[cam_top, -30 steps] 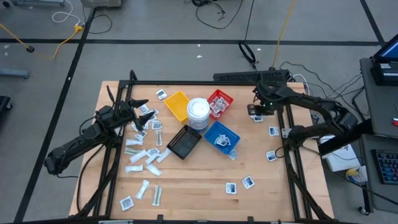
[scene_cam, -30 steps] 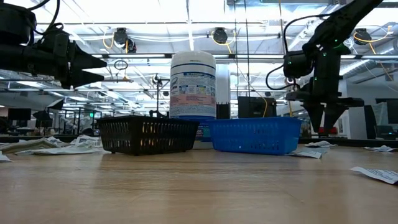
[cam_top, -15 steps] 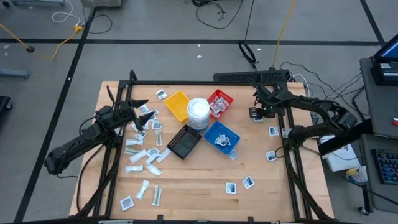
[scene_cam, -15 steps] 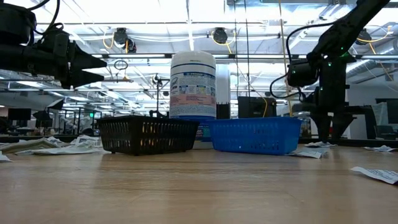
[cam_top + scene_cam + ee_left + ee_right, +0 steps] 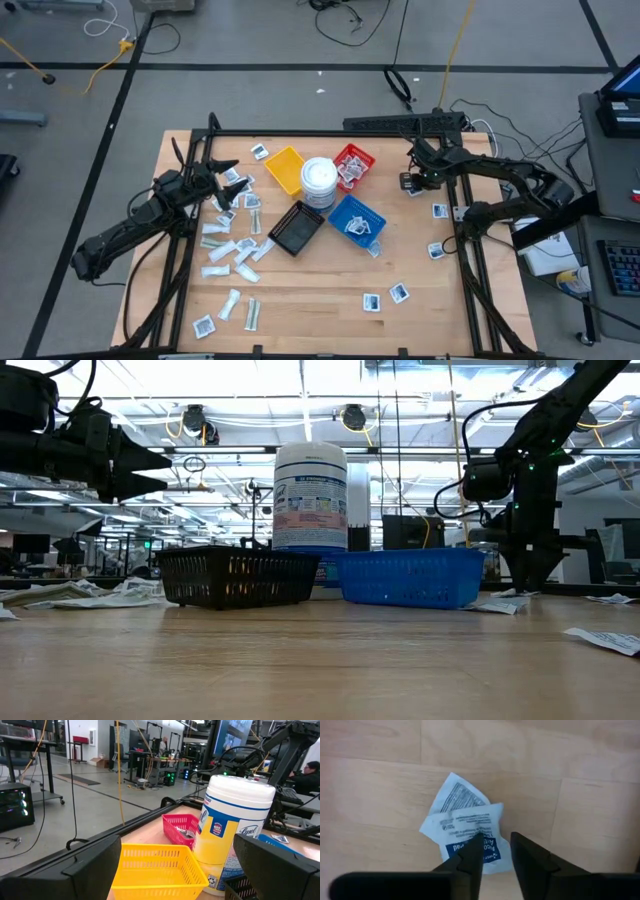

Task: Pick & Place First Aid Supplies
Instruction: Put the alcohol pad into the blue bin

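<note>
Your right gripper (image 5: 495,851) points down at two overlapping white packets (image 5: 465,827) on the wooden table (image 5: 375,785), fingers narrowed on their edge. Your left gripper (image 5: 228,172) hovers wide open near the yellow tray (image 5: 285,169).

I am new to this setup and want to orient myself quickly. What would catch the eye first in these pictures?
The tall white tub stands mid-table, ringed by the yellow tray, red tray, blue tray and black tray. Small white packets litter the wood, thickest near the left claw. The right claw is down on two overlapping packets beyond the red tray.
</note>
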`<state>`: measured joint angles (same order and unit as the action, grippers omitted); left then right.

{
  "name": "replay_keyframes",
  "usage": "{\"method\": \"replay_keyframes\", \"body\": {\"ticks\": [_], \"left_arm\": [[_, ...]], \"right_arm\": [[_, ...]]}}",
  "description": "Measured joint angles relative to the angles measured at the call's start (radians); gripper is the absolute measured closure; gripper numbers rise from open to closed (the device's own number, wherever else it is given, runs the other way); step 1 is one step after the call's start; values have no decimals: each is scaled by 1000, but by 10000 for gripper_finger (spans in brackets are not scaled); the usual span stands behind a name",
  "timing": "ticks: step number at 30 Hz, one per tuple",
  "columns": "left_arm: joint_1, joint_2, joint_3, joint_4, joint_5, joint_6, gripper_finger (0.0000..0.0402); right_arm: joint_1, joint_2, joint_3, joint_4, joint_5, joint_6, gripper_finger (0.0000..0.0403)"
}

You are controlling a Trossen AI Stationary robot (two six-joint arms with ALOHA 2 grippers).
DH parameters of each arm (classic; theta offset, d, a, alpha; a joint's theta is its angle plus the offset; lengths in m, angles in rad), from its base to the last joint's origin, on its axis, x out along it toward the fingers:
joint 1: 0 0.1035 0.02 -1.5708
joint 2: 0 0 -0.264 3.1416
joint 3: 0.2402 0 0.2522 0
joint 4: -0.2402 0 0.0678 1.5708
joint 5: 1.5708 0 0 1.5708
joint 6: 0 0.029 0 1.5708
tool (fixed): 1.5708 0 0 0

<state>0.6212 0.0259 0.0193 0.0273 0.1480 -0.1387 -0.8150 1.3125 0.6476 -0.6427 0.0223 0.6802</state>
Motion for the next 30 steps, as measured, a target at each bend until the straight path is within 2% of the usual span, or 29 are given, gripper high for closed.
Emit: {"method": "replay_keyframes", "body": {"ticks": [6,18,30], "left_arm": [[0,0,0,0,0,0,9],[0,0,0,0,0,0,9],[0,0,0,0,0,0,9]], "right_arm": [[0,0,0,1,0,-20,395],[0,-25,38,-28,-26,15,402],[1,-156,153,-227,9,-40,403]]}}
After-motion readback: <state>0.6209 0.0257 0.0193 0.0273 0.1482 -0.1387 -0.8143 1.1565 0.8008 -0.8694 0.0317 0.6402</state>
